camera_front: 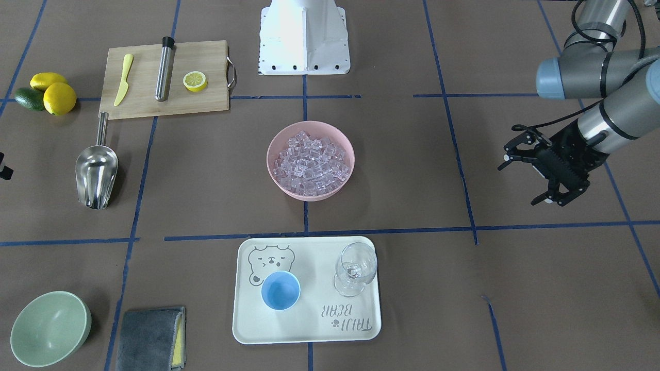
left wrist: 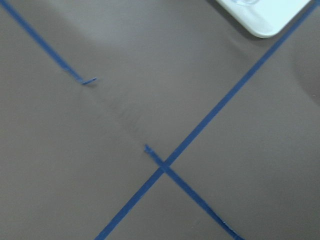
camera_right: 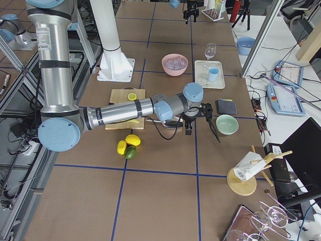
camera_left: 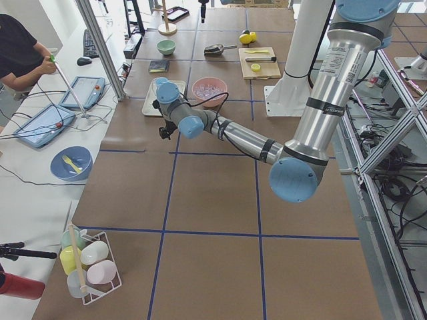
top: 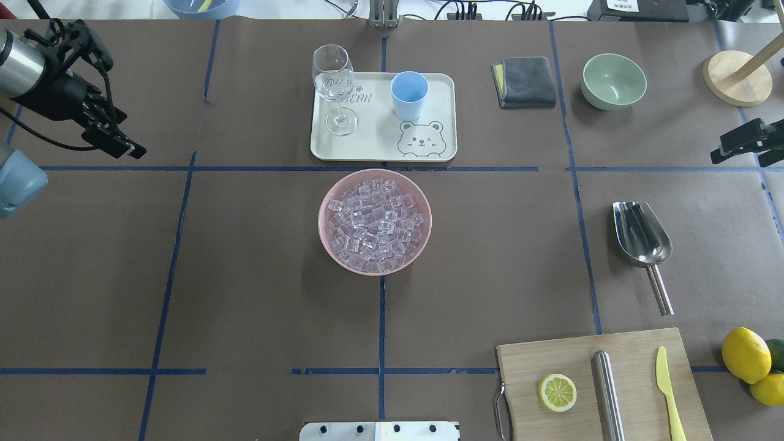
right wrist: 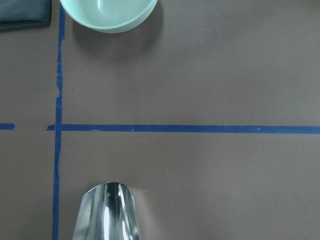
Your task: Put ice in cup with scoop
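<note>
Steel: one scoop (camera_front: pixel 96 172); one cup (camera_front: pixel 280 290); heaped ice (camera_front: pixel 311 164); left hand (camera_front: pixel 517 185), right hand (top: pixel 737 159) apart.

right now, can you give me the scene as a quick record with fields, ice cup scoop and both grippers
ice: piled in the pink bowl
cup: blue, upright, empty, on the tray beside the wine glass
scoop: lying flat, empty, not held, near the cutting board
left gripper: open, empty, off to the side, away from the tray
right gripper: open, empty, near the scoop, not touching it
</note>
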Robot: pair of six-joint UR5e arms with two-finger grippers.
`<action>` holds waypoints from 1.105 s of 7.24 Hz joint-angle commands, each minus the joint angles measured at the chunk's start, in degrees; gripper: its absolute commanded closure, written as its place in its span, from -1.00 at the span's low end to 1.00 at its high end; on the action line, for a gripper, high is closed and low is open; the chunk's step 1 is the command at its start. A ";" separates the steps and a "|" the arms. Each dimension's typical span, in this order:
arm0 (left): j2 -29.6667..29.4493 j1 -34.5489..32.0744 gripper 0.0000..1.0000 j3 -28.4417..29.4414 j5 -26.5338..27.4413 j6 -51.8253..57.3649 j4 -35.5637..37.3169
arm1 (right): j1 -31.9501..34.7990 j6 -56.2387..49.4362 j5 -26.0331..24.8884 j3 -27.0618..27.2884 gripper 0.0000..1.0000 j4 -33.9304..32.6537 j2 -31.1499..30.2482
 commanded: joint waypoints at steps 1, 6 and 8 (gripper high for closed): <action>-0.37 2.65 -1.00 0.42 -0.23 0.84 -13.38 | -7.89 11.28 -5.03 6.49 -1.00 0.35 -1.91; -7.05 13.74 -1.00 5.52 -5.12 2.51 -19.08 | -19.15 27.05 -9.61 8.98 -1.00 15.65 -11.24; -6.87 13.74 -1.00 5.61 -5.15 1.54 -19.17 | -24.78 30.57 -14.97 9.07 -1.00 15.74 -11.15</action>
